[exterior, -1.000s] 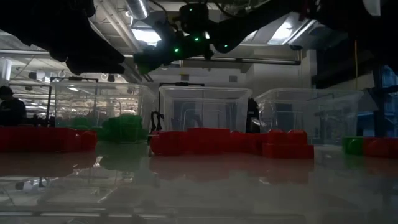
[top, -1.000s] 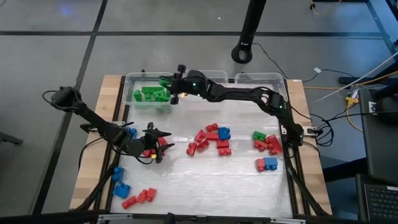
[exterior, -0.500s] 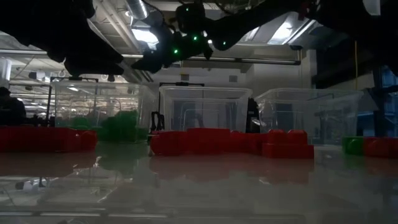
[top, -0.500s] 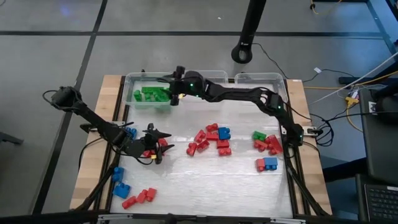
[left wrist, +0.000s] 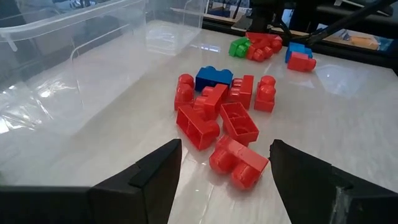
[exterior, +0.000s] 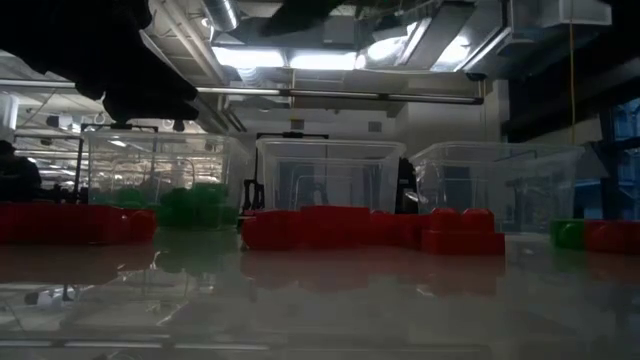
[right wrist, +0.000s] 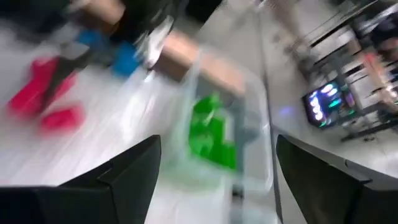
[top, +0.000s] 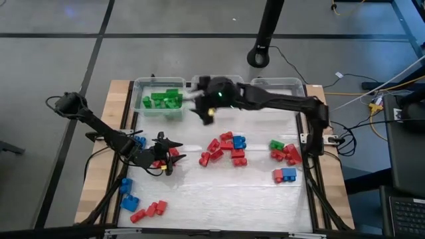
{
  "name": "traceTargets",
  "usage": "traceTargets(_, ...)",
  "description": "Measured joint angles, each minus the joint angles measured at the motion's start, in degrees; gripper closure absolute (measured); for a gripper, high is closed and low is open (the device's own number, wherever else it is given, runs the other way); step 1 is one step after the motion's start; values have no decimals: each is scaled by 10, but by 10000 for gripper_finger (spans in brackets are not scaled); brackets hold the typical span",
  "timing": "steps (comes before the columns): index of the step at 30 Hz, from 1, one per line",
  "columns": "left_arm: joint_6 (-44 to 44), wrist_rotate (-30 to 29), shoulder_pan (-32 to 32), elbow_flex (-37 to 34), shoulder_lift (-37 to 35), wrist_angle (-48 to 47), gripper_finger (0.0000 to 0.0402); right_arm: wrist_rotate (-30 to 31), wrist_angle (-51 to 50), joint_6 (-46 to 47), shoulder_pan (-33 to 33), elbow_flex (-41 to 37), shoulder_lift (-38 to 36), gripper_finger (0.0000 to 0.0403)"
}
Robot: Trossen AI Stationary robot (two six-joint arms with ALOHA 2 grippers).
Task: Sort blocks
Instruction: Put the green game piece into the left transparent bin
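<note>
Right hand (top: pixel 201 109) up near the worktop's far edge, just off the near right corner of the far-left clear bin (top: pixel 138 86), fingers spread wide with nothing between them in the right wrist view. Green blocks (top: pixel 161 99) piled inside that bin; more sorting left, judging by what lies loose on the worktop (top: pixel 219 199).

Left hand (top: pixel 167 154) low toward the left edge, fingers wide apart and empty, pointed toward the worktop's centre. Directly ahead of it in the left wrist view, a red brick (left wrist: pixel 239 164) almost between the fingertips, long axis lying slantwise across the gap rather than along it. Beyond that brick, the centre cluster of red blocks (top: pixel 222 151) with one blue block (top: pixel 239 141) on its far right side.

Key relation for the coming move: loose blocks all lie toward the near edge from the right hand, so a swing back toward the middle looks needed. The single green block (top: pixel 277 144) sits near the right edge, among red pieces, well apart from both hands but on the right arm's side. Probably the right hand's next target, given the green bin. Blue blocks (top: pixel 127 194) and red ones (top: pixel 149 211) near the near left corner, closer to the left arm.
</note>
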Motion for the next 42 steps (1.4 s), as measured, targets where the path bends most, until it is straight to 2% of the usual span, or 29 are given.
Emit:
traceTargets(3,0,0,0,0,0,1,171,55,-120,-3,41,-1,-36,84)
traceTargets(7,0,18,2,0,3,7,171,122,-261,41,101,-17,-77,84)
traceTargets(12,27,65,29,0,20,47,171,159,-346,141,167,-99,-134,84)
traceTargets(16,50,97,63,3,37,78,171,174,-354,245,203,-222,-204,84)
traceTargets(24,85,137,109,34,79,76,171,186,-342,488,253,-481,-343,84)
traceTargets(31,108,140,129,54,111,75,171,187,-326,683,261,-629,-412,84)
traceTargets(35,110,140,136,56,113,76,171,178,-307,727,241,-681,-423,84)
traceTargets(42,111,140,136,56,113,75,171,143,-253,727,190,-738,-423,84)
